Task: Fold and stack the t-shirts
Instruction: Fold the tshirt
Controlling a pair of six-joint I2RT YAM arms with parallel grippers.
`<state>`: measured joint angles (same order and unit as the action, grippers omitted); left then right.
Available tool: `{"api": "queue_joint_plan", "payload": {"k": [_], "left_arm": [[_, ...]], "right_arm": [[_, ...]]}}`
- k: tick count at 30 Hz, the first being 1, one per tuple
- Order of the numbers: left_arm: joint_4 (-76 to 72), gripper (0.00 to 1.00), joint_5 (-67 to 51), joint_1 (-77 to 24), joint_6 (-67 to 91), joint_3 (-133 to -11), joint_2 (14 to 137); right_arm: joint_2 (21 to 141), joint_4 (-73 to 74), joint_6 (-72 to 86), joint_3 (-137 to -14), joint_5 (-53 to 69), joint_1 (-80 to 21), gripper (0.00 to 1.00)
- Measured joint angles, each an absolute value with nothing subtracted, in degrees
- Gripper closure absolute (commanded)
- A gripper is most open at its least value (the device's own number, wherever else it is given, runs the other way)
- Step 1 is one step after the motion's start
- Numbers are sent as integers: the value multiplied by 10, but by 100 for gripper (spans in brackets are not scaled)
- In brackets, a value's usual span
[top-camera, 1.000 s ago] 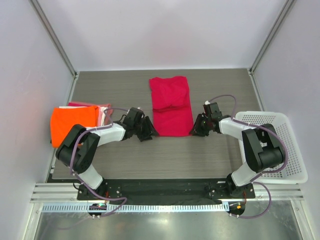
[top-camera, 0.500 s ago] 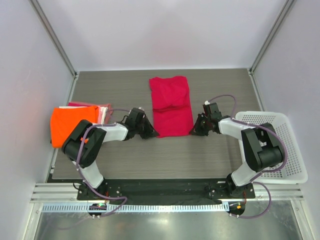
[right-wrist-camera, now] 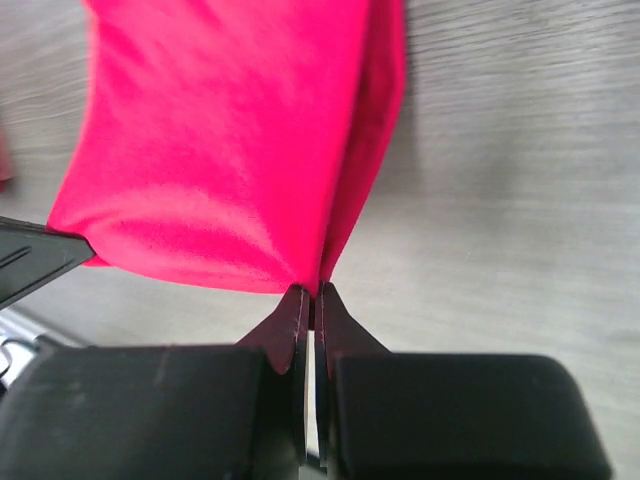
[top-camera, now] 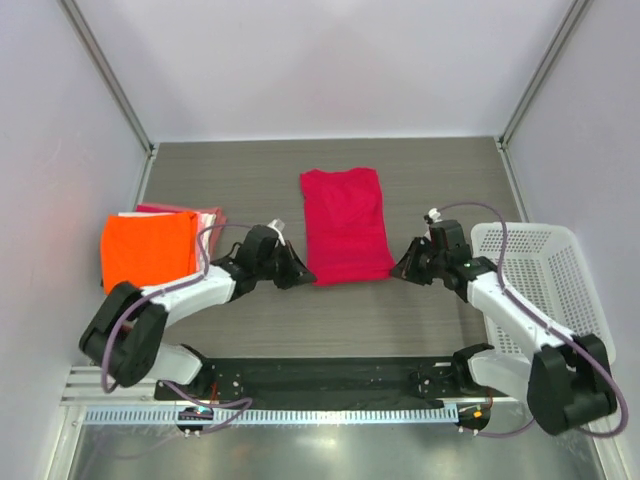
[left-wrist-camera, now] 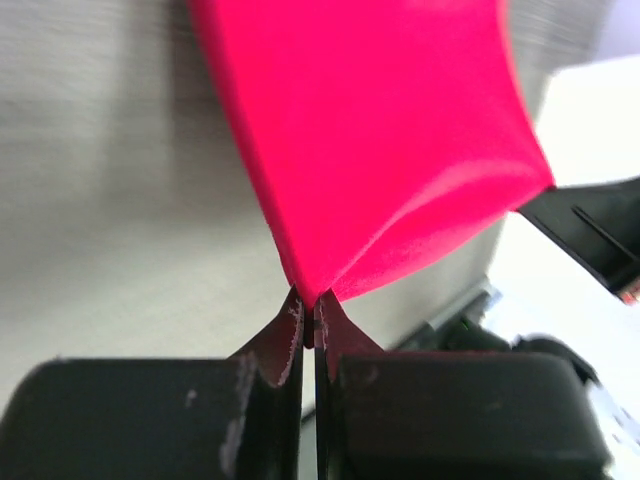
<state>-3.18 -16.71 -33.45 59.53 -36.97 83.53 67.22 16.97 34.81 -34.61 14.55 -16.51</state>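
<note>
The crimson-red t-shirt (top-camera: 345, 225) lies folded lengthwise in the middle of the table, its near edge raised. My left gripper (top-camera: 305, 278) is shut on the near left corner; in the left wrist view the cloth (left-wrist-camera: 380, 150) fans out from the pinched tips (left-wrist-camera: 308, 310). My right gripper (top-camera: 400, 272) is shut on the near right corner, and the right wrist view shows red cloth (right-wrist-camera: 220, 150) running up from the closed tips (right-wrist-camera: 312, 295). The orange t-shirt (top-camera: 148, 250) lies folded at the left, on top of the pale pink one (top-camera: 205, 218).
A white lattice basket (top-camera: 545, 290) stands at the right edge, partly under my right arm. Grey walls and metal posts close in the table at the back and sides. The arm bases sit on a black plate at the near edge.
Both grippers have closed on the red shirt's near corners and drawn back toward the near edge. The shirt now lies smoother and stretched, its crosswise crease gone.
</note>
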Motion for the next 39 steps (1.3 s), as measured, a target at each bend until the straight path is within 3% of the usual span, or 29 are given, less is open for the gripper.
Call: {"api": "queue_joint_plan", "payload": {"k": [8,15,24,37,38,39], "left_arm": [[58,100,-179,-361,600,-360,631],[130,100,-185,-364,609,-382,561],[156,100,-193,-301,592,-457,635],[157,99,-223,-193,555,-595,848],[158,96,-225,-185,552,-618,873],[156,69,-226,-179,549,-637,895]], "right_arm": [[506,282,348,-356,158,-167,99],[493,357,345,-443,155,-168,99],[663,354,328,-573,135,-169,99],[969,310,312,-783,123,-162,99],[994,308,312,-808,123,-160,99],[1019,302,311,-832,121,-157,89]]}}
